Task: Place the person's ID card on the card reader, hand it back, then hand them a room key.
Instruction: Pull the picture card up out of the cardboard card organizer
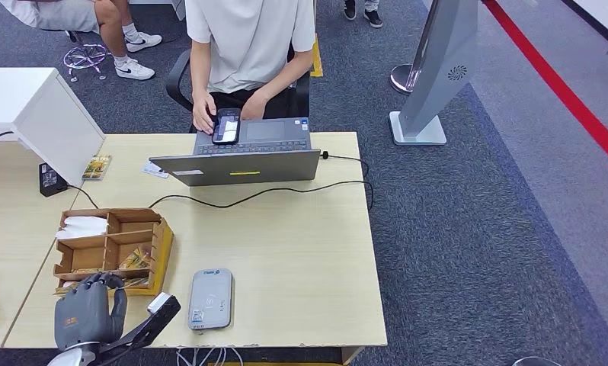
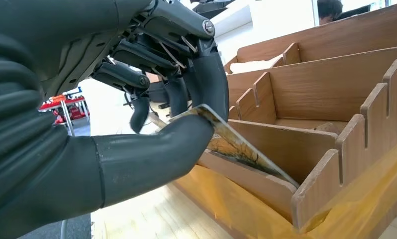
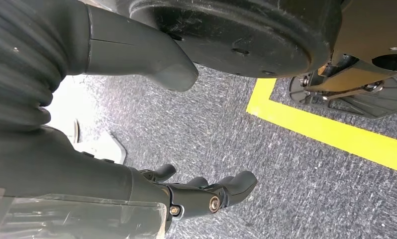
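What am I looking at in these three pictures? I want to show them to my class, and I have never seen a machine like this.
This is a humanoid robot at a desk. One picture looks down from its head; the other two come from cameras at its wrists. On the wooden table lie a grey card reader, a wooden organiser box and a laptop, where a person sits. The left robot hand reaches into the box and pinches a printed card between thumb and finger, probably a room key. The right robot hand hangs over the carpet floor, holding nothing, fingers loosely apart.
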